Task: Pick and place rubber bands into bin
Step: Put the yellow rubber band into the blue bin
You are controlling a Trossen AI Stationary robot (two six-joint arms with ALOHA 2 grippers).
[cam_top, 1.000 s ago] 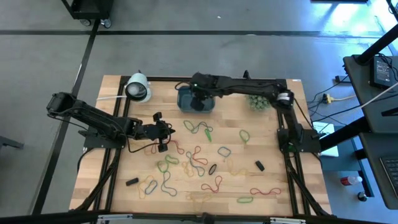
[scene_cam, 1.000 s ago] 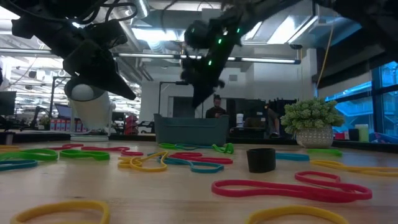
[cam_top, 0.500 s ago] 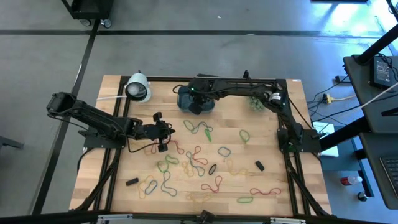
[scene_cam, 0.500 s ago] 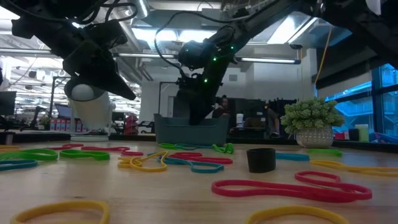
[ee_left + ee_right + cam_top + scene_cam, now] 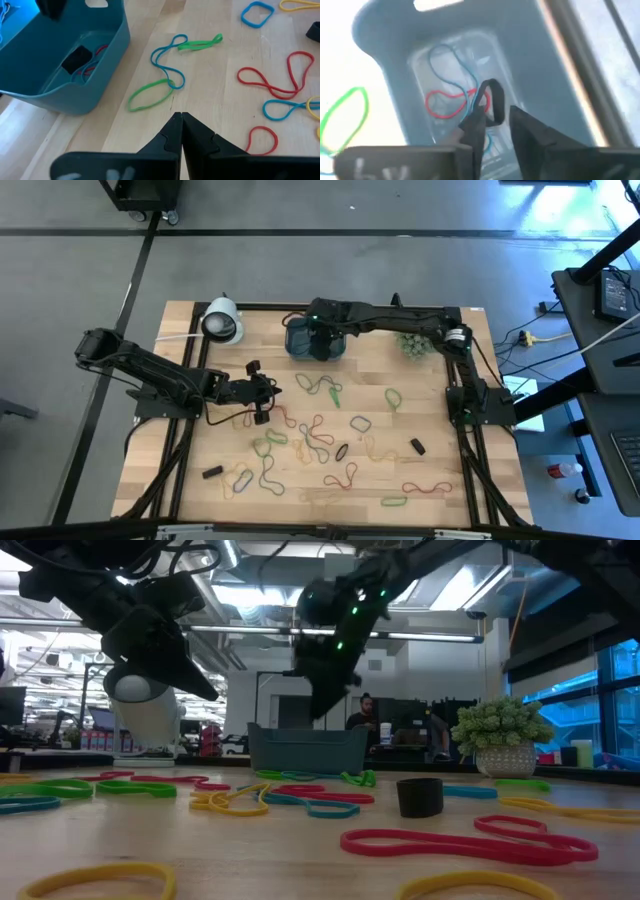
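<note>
The teal bin (image 5: pixel 294 340) (image 5: pixel 305 750) stands near the table's far edge. It holds red and blue rubber bands (image 5: pixel 445 102) and a black loop (image 5: pixel 494 100). My right gripper (image 5: pixel 318 343) (image 5: pixel 320 705) (image 5: pixel 497 114) hangs open above the bin, clear of its rim. Many coloured rubber bands (image 5: pixel 320 430) (image 5: pixel 250 798) lie flat across the middle of the table. My left gripper (image 5: pixel 264 392) (image 5: pixel 205 690) (image 5: pixel 181 116) is shut and hovers over the table left of the bands, near a green band and a blue one (image 5: pixel 150 95).
A white cylinder (image 5: pixel 222 320) (image 5: pixel 145 715) lies left of the bin. A spiky green plant (image 5: pixel 415 340) (image 5: pixel 500 735) stands to the bin's right. Small black pieces (image 5: pixel 417 446) (image 5: pixel 212 472) (image 5: pixel 420 797) sit among the bands. A person (image 5: pixel 365 718) is in the room behind.
My right gripper dipped down into the bin about half a second ago and has risen again to just above it. My left arm has kept still, and the bands on the table lie as before.
</note>
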